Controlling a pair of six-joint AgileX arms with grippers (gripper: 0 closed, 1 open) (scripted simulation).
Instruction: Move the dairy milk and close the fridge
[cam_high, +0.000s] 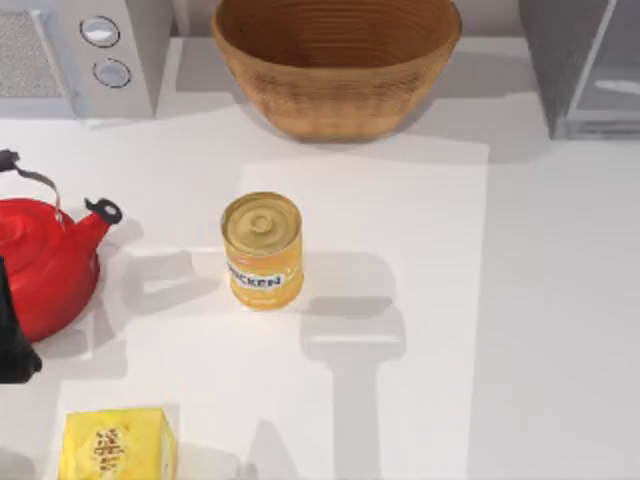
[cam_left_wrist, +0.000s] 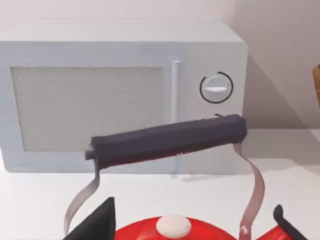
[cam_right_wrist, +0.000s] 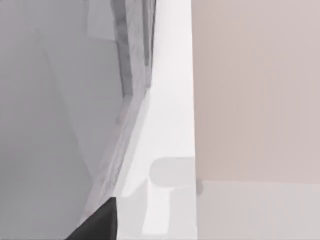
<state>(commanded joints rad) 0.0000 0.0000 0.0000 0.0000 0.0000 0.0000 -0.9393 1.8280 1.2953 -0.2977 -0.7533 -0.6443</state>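
One yellow can (cam_high: 262, 250) mid-table (cam_high: 520, 330).

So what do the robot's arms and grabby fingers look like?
Only small parts show. The left arm is a dark, nearly black, angular piece at the table's left edge beside the shiny red kettle. In each wrist view a matte black, wedge-shaped finger pokes in. No cables or markings are visible.

The left arm (cam_high: 15, 330) is a matte black, angular piece — each claw's finger (cam_left_wrist: 97, 222) a plain black wedge.
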